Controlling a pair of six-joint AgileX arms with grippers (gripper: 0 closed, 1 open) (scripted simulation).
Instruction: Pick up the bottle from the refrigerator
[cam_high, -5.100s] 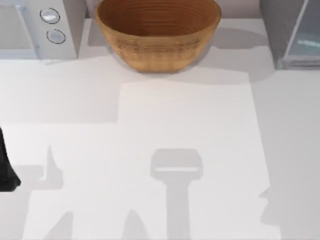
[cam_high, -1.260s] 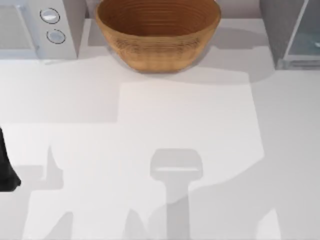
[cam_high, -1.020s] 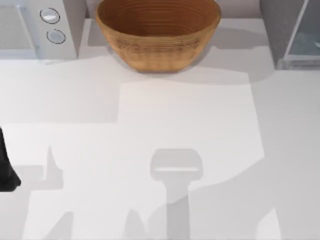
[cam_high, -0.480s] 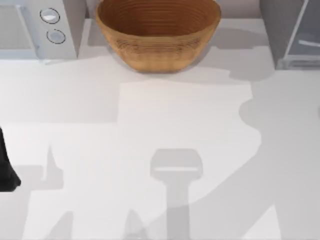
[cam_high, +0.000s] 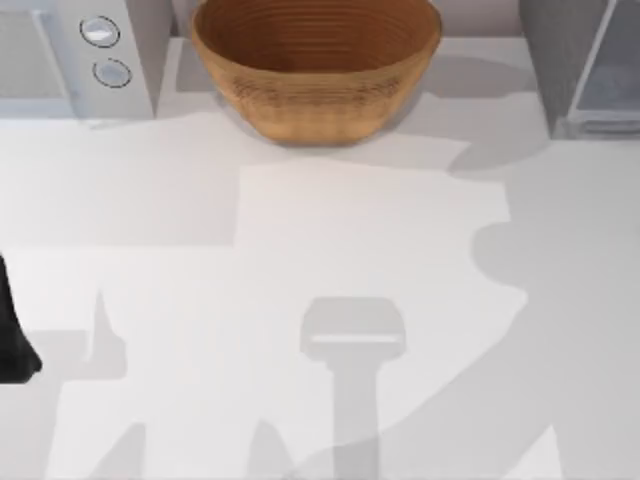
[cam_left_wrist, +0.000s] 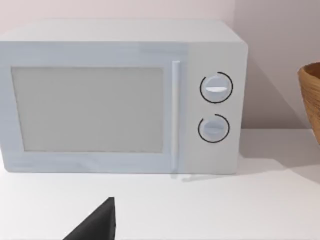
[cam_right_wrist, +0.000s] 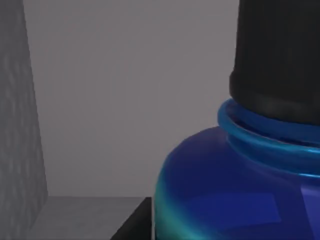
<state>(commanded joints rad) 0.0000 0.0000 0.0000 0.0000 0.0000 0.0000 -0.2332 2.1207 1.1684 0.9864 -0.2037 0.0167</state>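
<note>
In the right wrist view the bottle stands very close, deep blue with a cyan lower edge and a black cap. Grey inner walls of the refrigerator surround it. A black part of my right gripper lies low beside the bottle's shoulder. From above, the refrigerator is the grey box with a pale glass door at the back right corner. My left arm rests at the table's left edge, and a black tip of my left gripper shows in the left wrist view.
A light-grey appliance with two round knobs stands at the back left, also seen as the appliance in front of my left wrist. A large woven basket sits at the back centre. The white table carries a broad arm shadow on its right side.
The right arm's shadow on the table has spread and shifted from the front right toward the refrigerator at the back right. The left arm has not moved.
</note>
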